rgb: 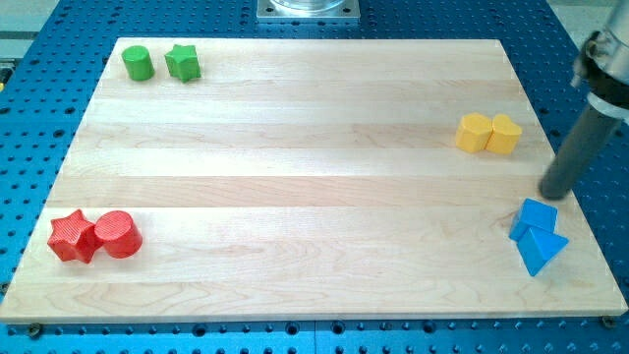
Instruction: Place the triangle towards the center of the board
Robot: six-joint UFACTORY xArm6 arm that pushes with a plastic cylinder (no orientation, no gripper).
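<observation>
Blue triangle (541, 249), touching blue cube (534, 216)

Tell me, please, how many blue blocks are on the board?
2, touching, near the view's bottom-right corner: the blue cube and, below it, the blue triangle. None appears hidden.

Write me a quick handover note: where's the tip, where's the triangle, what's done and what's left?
My tip: at the board's right edge, just above the blue cube, possibly touching it.
Blue triangle: bottom-right corner of the board, against the cube, tip not on it.
Done: nothing visible; triangle sits far from centre.
Left: get to the triangle's right side and push it left and slightly up toward centre, probably leaving the cube behind.
</observation>
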